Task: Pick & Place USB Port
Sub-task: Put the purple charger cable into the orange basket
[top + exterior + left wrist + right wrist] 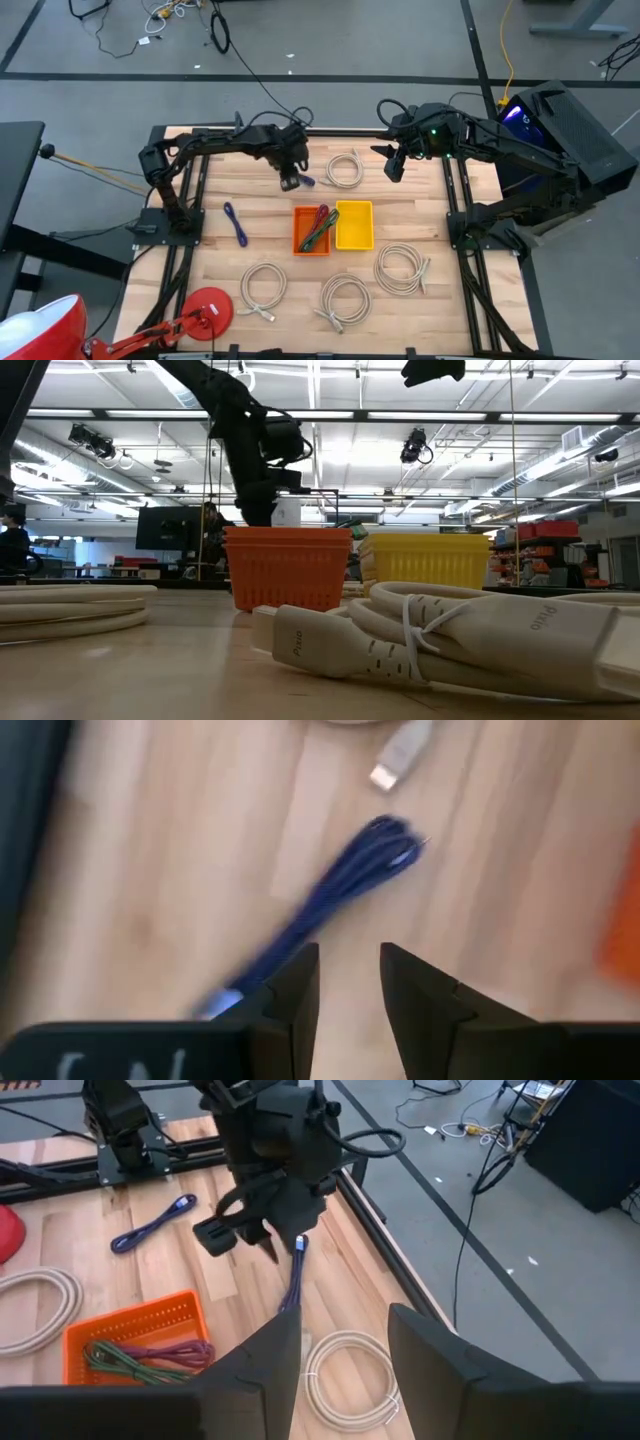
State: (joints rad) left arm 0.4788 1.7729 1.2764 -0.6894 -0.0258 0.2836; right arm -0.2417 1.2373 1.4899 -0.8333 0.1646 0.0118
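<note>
- My left pincer [290,181]: above the far half of the desk [215,265], released, fingers [297,982] parted with only bare wood between them, grasping nothing.
- Task item, blue USB cable [340,885]: lying on the wood just beyond my fingertips; in the high view it shows at about 3 o'clock of the pincer, close beside it. One plug end sits near my left finger, the bundle running away from it.
- Judgement for the step in hand: the cable lies off the gap's centre line. I would shift sideways until the bundle sits midway between the fingers, turn the wrist so the gap crosses the cable, then descend and close on the thick middle, not the plug.
- Beige cable coil [344,168]: at 3 o'clock, beyond the blue cable; keep clear of its plug.
- Orange bin [311,230]: at 5 o'clock, holding green and red cables; likely destination.
- Yellow bin [354,224]: touching the orange one, farther right.
- Second blue cable [235,223]: at 8 o'clock, well apart.
- My right pincer [395,166]: waiting, raised over the far right, parted and empty.
</note>
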